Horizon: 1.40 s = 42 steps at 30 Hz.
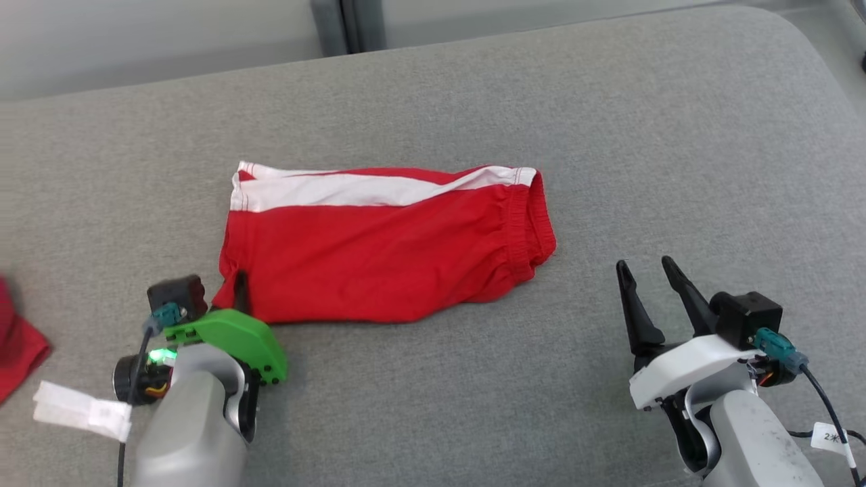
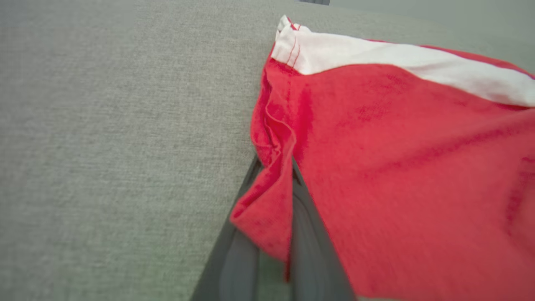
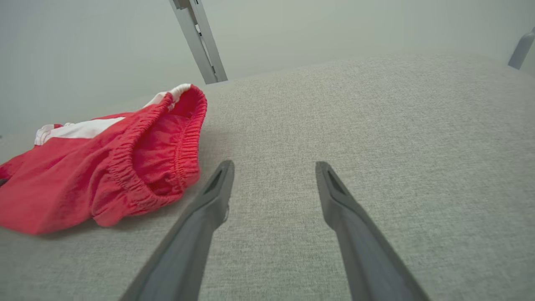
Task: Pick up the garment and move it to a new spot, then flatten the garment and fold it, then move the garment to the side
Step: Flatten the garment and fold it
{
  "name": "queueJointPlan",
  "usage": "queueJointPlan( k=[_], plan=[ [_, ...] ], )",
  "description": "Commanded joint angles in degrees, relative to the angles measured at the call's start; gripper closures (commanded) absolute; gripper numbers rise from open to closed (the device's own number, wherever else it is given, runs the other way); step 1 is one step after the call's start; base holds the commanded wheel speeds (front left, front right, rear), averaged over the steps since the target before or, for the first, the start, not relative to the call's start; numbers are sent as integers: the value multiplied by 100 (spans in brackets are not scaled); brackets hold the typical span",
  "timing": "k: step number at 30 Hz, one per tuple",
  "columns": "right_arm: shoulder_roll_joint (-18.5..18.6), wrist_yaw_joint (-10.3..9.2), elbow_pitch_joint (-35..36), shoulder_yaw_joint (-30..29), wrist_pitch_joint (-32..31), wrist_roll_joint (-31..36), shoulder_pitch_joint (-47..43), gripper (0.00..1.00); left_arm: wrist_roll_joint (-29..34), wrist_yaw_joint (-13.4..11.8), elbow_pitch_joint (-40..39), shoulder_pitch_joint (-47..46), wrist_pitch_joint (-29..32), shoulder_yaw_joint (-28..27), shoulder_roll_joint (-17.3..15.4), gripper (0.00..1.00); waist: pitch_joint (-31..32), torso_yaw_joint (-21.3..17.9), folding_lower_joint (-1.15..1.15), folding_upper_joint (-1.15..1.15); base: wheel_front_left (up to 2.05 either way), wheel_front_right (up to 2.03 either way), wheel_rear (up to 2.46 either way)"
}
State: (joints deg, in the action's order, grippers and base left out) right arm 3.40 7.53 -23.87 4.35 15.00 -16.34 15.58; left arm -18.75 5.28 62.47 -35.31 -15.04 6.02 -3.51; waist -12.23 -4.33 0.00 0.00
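The garment (image 1: 379, 243) is a pair of red shorts with a white side stripe, lying folded on the grey padded surface (image 1: 433, 101). Its elastic waistband points right and its leg hem left. My left gripper (image 1: 238, 287) is shut on the near left corner of the garment (image 2: 376, 167); in the left wrist view a pinch of red cloth sits between the dark fingers (image 2: 309, 234). My right gripper (image 1: 646, 270) stands open to the right of the waistband, clear of the garment (image 3: 113, 171), with bare grey surface between its fingers (image 3: 347, 213).
Another red cloth (image 1: 17, 338) lies at the left edge of the head view. A white tag (image 1: 81, 409) hangs by my left wrist. A grey post (image 3: 198, 39) rises beyond the far edge of the surface.
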Motion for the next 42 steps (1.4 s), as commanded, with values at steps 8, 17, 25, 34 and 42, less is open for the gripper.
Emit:
queueJointPlan(
  k=[8,17,25,34,42],
  plan=[
    [85,-8,-25,190,26,283,-64,0,-213,-317,-1307,1193,-17,58,50,0,328,643,0,0,0,0,0],
    [7,-8,-278,639,25,560,621,0,-785,-694,-2289,1733,-18,887,50,0,277,1021,0,0,0,0,0],
    [-37,-8,-1651,281,25,881,1250,0,-941,-894,-2553,1683,-18,1346,51,0,23,1321,0,0,0,0,0],
    [-36,-8,-2229,734,11,-210,1367,0,-875,-976,-2769,1553,-18,1449,51,0,-232,1433,0,0,0,0,0],
    [-76,-3,-2331,1462,-23,-1491,1347,63,-815,-997,-2906,1484,-18,1486,51,0,-334,1526,0,0,0,0,0]
  ],
)
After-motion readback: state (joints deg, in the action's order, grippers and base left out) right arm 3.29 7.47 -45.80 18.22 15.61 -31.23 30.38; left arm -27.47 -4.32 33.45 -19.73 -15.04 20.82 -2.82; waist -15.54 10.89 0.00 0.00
